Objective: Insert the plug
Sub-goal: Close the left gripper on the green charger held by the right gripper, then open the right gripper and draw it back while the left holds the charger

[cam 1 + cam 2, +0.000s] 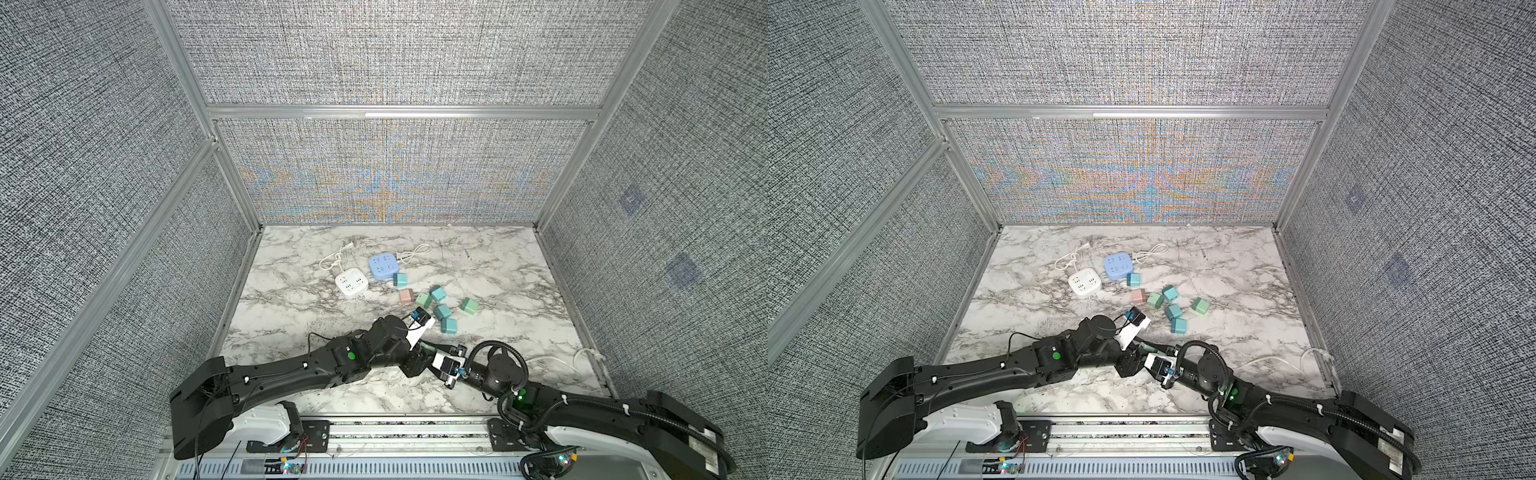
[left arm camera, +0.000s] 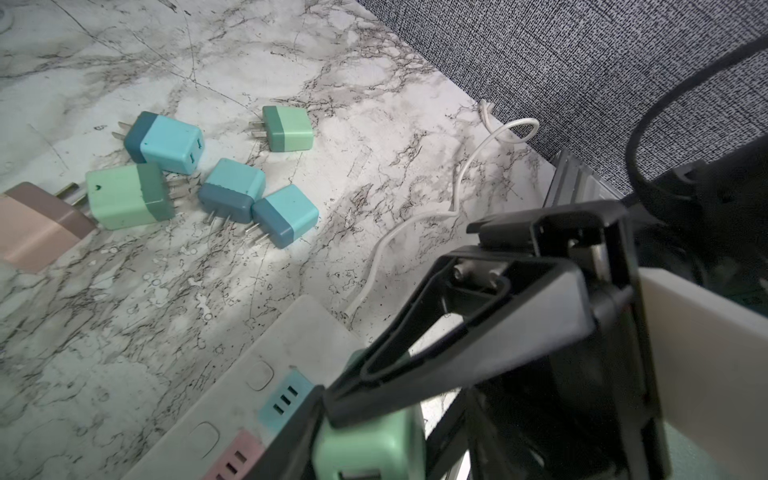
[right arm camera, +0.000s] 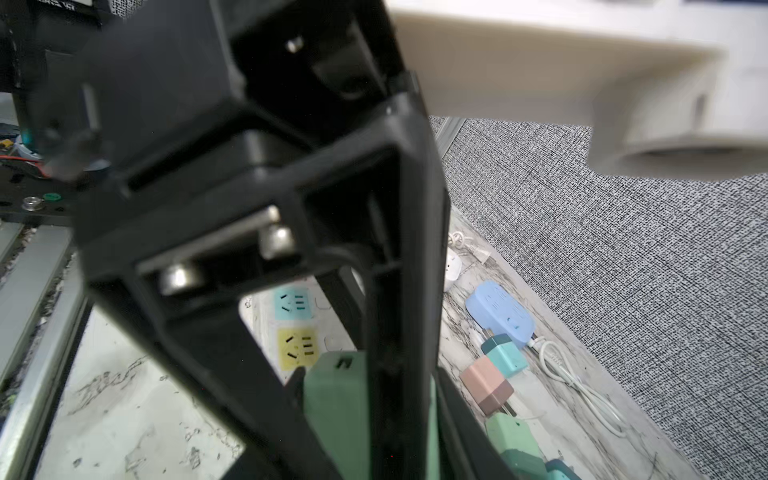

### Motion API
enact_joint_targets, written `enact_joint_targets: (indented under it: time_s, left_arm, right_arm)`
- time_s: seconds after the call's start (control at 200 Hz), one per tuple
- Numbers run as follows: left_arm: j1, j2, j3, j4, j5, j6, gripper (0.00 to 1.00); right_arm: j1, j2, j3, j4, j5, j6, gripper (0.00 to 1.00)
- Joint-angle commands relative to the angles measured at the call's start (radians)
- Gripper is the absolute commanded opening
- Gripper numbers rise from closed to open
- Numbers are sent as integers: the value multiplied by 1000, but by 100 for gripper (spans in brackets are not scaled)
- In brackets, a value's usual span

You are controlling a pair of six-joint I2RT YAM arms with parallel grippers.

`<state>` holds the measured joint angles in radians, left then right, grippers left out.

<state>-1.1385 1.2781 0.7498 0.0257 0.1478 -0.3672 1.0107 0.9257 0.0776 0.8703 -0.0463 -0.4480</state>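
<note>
right claw [image 3: 345, 409]: your nearest piece. Its matte black plastic fingers are braced as open triangles with bare steel screw heads. They are clamped tight on the green plug [image 3: 332, 419].
left claw [image 2: 357, 419]: this has the same black build. You see one fingertip lying on the plug's top face, but you cannot tell whether it grips.
green plug: it sits between your right claw's fingers, at the near middle of the table where both arms meet. It is a mint block with rounded corners, smooth, with a small dark slot in one face. Its prongs are hidden.
power strip [image 2: 270, 353]: a long, scuffed white plastic bar lying flat right beneath the plug. You can see a teal socket [image 2: 286, 400], a pink socket [image 2: 235, 459] and a yellow socket [image 3: 297, 349]. A thin white cable [image 2: 415, 216] trails away from its end.
table [image 1: 291, 316]: glossy white marble pattern with grey veins.
loose plugs [image 1: 436, 307]: farther out lie small rounded two-tone blocks in teal and mint, with flat metal prongs, close together on their sides. A pink plug [image 1: 405, 296] lies among them.
white cube [image 1: 351, 284], blue cube [image 1: 383, 267]: these socket blocks stand side by side beyond the loose plugs. Looped white cords [image 1: 332, 259] lie behind them.
walls [image 1: 395, 62]: coarse grey woven panels in aluminium frames.
</note>
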Motion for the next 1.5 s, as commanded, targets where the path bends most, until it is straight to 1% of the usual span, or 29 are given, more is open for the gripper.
enact_joint_targets:
  time_s: [0.0, 0.13, 0.285, 0.355, 0.4, 0.48, 0.49, 0.495, 0.51, 0.515, 0.52, 0.53, 0.6, 0.65, 0.7, 0.8, 0.87, 0.941, 1.031, 1.106, 1.136, 1.201, 1.236, 1.341, 1.431, 1.466, 1.496]
  left_arm:
    - [-8, 5, 12, -29, -6, 19, 51]
    - [-12, 10, 12, -26, 1, 25, 38]
    - [-14, 24, 16, -33, 14, 24, 28]
    - [-14, 25, 15, -30, 15, 26, 18]
    - [-14, 22, 14, -28, 9, 27, 13]
    - [-14, 13, 10, -26, -11, 28, 8]
    - [-14, 11, 10, -26, -14, 28, 8]
    - [-14, 11, 10, -26, -15, 27, 7]
    - [-13, 9, 12, -27, -19, 28, 6]
    - [-13, 8, 12, -27, -20, 27, 6]
    - [-13, 8, 12, -27, -21, 27, 6]
    - [-13, 7, 12, -27, -23, 28, 5]
    - [-14, -3, 25, -54, -41, 46, 2]
    - [-14, -9, 46, -88, -76, 39, 0]
    - [-14, -18, 69, -131, -149, 26, 0]
    - [-11, -46, 130, -218, -333, 34, 0]
    - [-4, -60, 191, -292, -450, 57, 0]
    - [6, -67, 252, -345, -516, 115, 0]
    - [12, -61, 331, -418, -601, 196, 0]
    - [13, -54, 375, -455, -639, 297, 0]
    - [12, -55, 378, -460, -633, 351, 0]
    - [9, -55, 383, -464, -618, 470, 0]
    - [9, -54, 390, -468, -625, 528, 0]
    - [9, -41, 404, -479, -670, 716, 0]
    - [11, -34, 400, -477, -705, 873, 0]
    - [13, -36, 389, -455, -694, 934, 0]
    - [18, -44, 375, -421, -659, 981, 0]
  right_arm:
    - [2, -6, 4, 49, 27, -1, 0]
    - [2, -5, 2, 53, 38, -1, 0]
    - [2, -15, -4, 68, 49, 7, 0]
    - [2, -22, -6, 69, 54, 14, 0]
    - [2, -26, -6, 71, 58, 20, 14]
    - [2, -30, -8, 77, 69, 32, 45]
    - [2, -29, -8, 76, 70, 33, 55]
    - [2, -29, -8, 76, 71, 33, 61]
    - [2, -30, -9, 76, 72, 34, 87]
    - [2, -31, -9, 76, 72, 34, 93]
    - [2, -31, -9, 76, 72, 34, 96]
    - [3, -31, -7, 75, 72, 35, 99]
    - [2, -33, -4, 62, 77, 36, 100]
    - [3, -34, -3, 59, 84, 43, 100]
    - [2, -36, -2, 65, 83, 51, 100]
    - [3, -49, -6, 70, 90, 78, 99]
    - [3, -73, -11, 73, 146, 127, 100]
    - [2, -107, -28, 71, 213, 175, 100]
    - [2, -170, -58, 80, 281, 208, 100]
    - [0, -215, -62, 32, 366, 224, 99]
    - [-2, -259, -50, -14, 413, 234, 100]
    - [-21, -289, -4, -147, 509, 270, 100]
    - [-41, -295, 12, -190, 538, 293, 99]
    - [-89, -296, 24, -236, 560, 329, 99]
    - [-124, -294, 20, -243, 640, 365, 100]
    - [-139, -294, 19, -250, 683, 386, 100]
    - [-155, -299, 19, -262, 717, 406, 100]
